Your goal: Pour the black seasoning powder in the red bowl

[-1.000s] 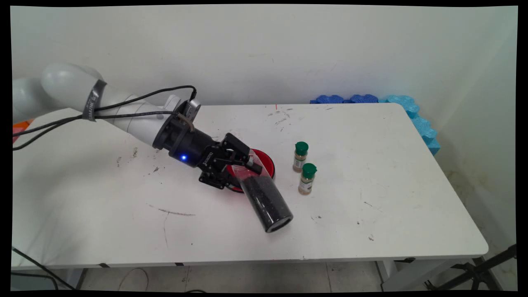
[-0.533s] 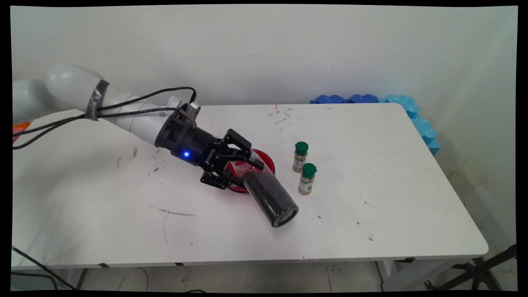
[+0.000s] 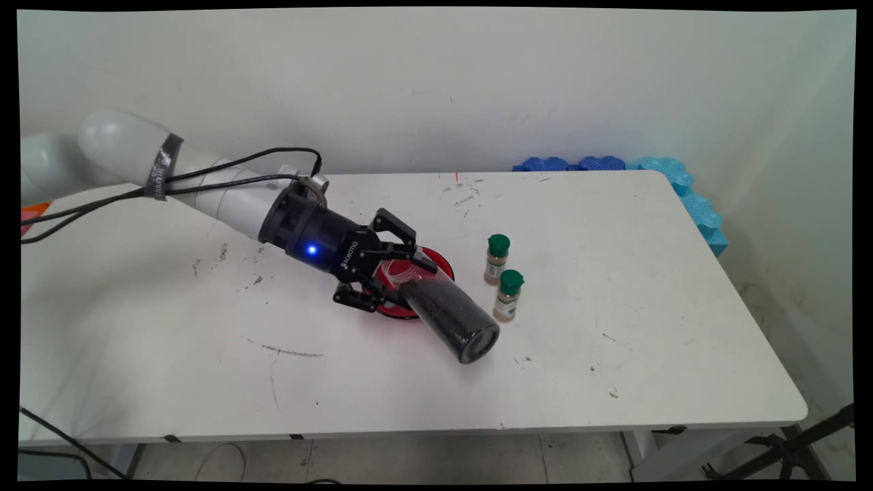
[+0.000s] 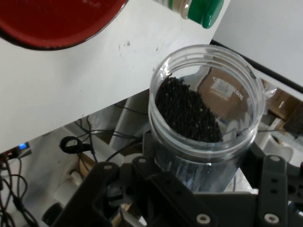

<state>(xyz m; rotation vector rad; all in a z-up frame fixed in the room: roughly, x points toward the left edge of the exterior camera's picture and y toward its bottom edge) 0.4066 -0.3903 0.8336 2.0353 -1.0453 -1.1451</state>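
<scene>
One gripper (image 3: 402, 276) clamps a clear jar (image 3: 443, 310) of black grains, tilted at mid-frame over the red plate (image 3: 440, 262); two green-capped bottles (image 3: 503, 276) stand just right.

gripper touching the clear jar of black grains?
Touching. In the main view the gripper has its fingers clamped on the jar near its open end, holding it tilted above the red plate. The hand view agrees.

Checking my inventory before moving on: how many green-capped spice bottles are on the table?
2. One green-capped spice bottle stands upright right of the red plate; the other stands just nearer the table's front, beside the tilted jar in the claw. None looks hidden.
</scene>
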